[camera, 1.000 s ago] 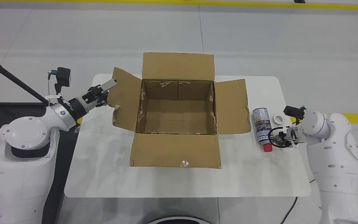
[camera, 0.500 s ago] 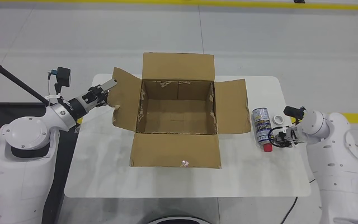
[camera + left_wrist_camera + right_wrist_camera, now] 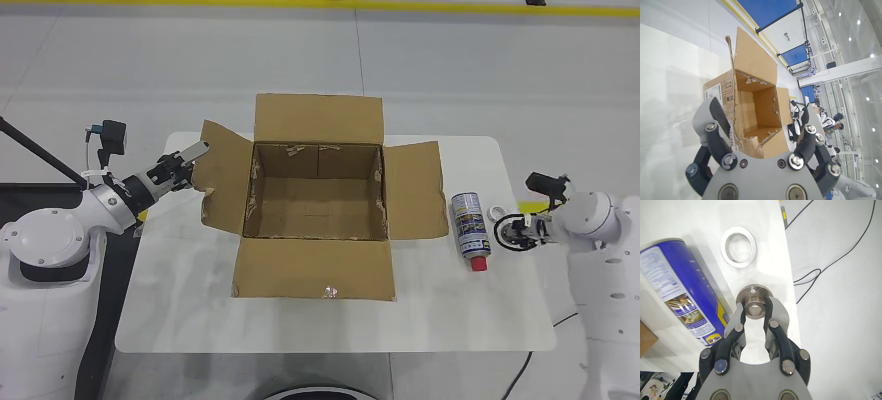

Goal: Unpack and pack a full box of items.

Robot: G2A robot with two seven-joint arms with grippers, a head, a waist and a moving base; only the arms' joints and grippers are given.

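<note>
The right gripper (image 3: 755,308) pinches a small metal flanged bushing (image 3: 753,295) by its narrow collar, bore facing the wrist camera and flange just above the white table (image 3: 200,300), close to that table's right edge. The open cardboard box (image 3: 315,270) lies to the robot's left of this hand, and its inside looks bare, so the bushing is probably either being set down among the unpacked things or lifted to go back in; the pictures do not settle which. What any trip to the box turns on is the blue spray can (image 3: 468,228): it lies on its side between gripper and box, long axis running far-to-near along the box's right flap, red cap toward the robot, so the hand would likely have to pass over it. A flat white ring (image 3: 497,212) lies just beside the can's far end, apart from the bushing. The left gripper (image 3: 761,105) hangs spread by the box's left flap (image 3: 225,175), the flap's torn edge between its fingers, contact unclear. The table is smooth; black cables (image 3: 829,262) trail over the pale floor beyond its right edge
</note>
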